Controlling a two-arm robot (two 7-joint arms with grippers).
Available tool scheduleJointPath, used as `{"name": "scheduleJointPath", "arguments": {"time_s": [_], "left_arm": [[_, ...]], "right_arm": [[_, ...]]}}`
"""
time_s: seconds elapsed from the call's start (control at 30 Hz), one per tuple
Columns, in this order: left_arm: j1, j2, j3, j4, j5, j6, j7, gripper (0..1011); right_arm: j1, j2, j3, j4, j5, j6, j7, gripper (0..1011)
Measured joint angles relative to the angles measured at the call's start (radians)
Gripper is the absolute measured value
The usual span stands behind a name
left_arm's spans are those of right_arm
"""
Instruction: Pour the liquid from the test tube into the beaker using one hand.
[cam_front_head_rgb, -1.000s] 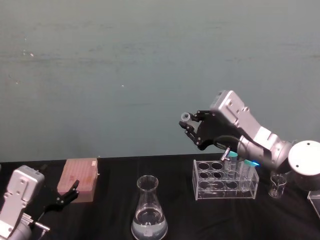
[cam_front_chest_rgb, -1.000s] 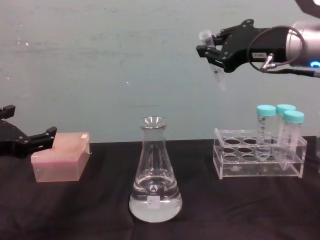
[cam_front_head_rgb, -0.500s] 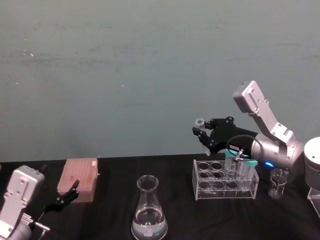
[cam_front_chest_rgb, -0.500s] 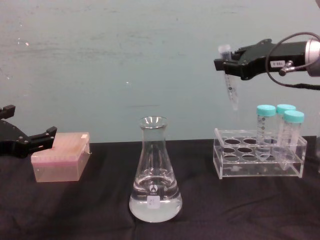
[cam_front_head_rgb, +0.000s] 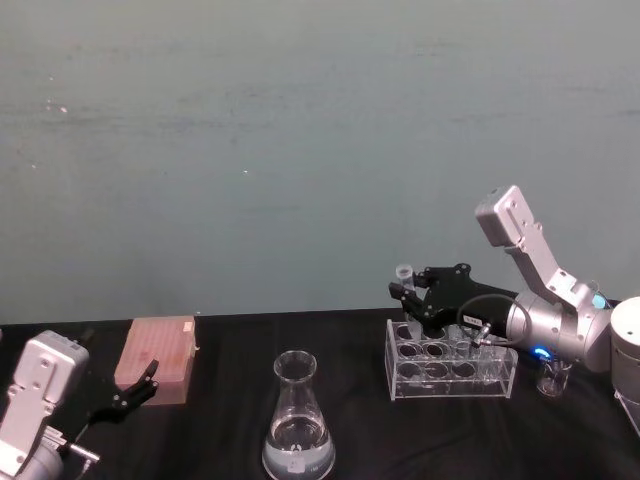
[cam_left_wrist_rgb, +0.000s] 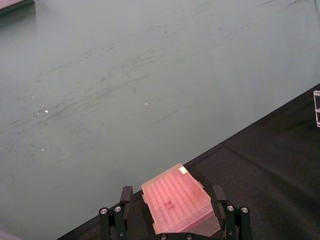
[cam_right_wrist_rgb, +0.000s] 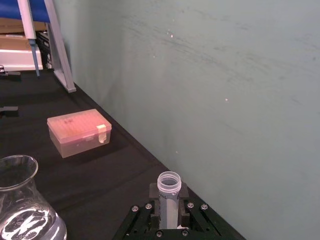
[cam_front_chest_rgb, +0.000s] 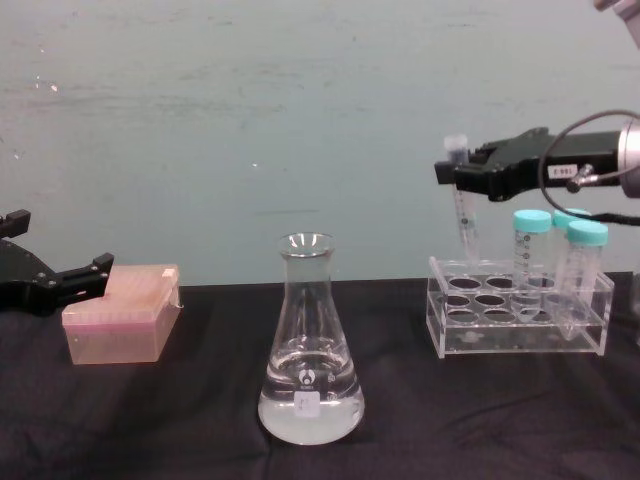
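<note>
**Tube poised over the rack, pour apparently done**

The right gripper (cam_front_chest_rgb: 462, 172) holds the test tube (cam_front_chest_rgb: 464, 215) upright, jaws clamped on it just below its open mouth, directly above the clear tube rack (cam_front_chest_rgb: 520, 325) near the table's right edge. In the chest view the tube's tapered tip hangs at the level of the rack's top plate, over the holes at its back-left corner; whether it has entered a hole is hard to tell. The right wrist view looks down into the tube's open rim (cam_right_wrist_rgb: 169, 181), and no liquid can be made out inside. The beaker (cam_front_chest_rgb: 310, 345), standing at the middle of the table toward the front edge, holds clear liquid (cam_front_chest_rgb: 310, 412) across its wide base.

Judging from this, pouring looks finished and the step in hand is returning the tube to the rack. The next move calls for a straight descent into a free hole, clear of the teal-capped tubes (cam_front_chest_rgb: 532, 255) to the right, then release.

The left gripper (cam_front_chest_rgb: 45, 285) is parked at the table's left edge, jaws apart, beside the pink box (cam_front_chest_rgb: 122, 312)
</note>
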Motion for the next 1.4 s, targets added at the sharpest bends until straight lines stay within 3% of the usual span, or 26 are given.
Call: {"name": "scheduleJointPath", "arguments": {"time_s": [0.63,1.4], "left_arm": [[0.0,0.0,0.0,0.0,0.0,0.0,0.0,1000],[0.0,0.0,0.0,0.0,0.0,0.0,0.0,1000]], "right_arm": [[0.043,-0.022,-0.044,0.109,0.001,-0.079,-0.002,222],[0.081,-0.054,-0.059,0.23,-0.015,-0.143,0.015,222]]}}
